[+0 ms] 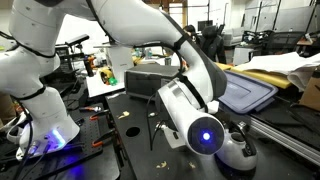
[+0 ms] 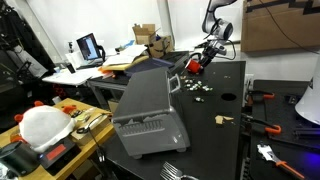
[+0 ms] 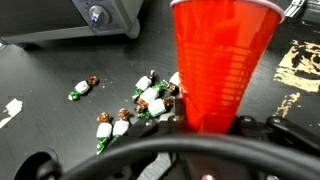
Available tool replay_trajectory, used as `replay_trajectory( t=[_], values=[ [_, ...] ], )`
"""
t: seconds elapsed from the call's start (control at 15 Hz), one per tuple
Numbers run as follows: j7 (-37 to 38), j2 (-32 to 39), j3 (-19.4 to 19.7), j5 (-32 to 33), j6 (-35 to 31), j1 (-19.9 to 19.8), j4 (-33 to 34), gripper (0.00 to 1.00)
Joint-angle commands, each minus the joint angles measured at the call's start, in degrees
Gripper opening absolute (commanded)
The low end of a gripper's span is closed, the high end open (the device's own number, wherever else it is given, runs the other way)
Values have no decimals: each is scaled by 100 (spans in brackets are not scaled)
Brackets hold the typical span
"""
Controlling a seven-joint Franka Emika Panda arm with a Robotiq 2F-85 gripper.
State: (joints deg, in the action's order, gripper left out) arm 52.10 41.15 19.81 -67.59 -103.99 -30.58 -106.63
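While the red plastic cup is clamped between the fingers over wrapped candies near the counter's far edge, it is best held level. Its thin wall could easily be crushed by a hard squeeze.

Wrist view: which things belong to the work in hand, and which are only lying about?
In hand: red cup, at the gripper; wrapped candies beside the cup.
Lying about: gray machine; white scrap.
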Motion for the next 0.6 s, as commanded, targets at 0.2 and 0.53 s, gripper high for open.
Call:
replay_trajectory(
  t=[0.2,0.53],
  values=[
    [-395,419,-39,-111,923,-322,543,7],
    [-811,657,-10,-32,1137,-315,644,7]
  ],
)
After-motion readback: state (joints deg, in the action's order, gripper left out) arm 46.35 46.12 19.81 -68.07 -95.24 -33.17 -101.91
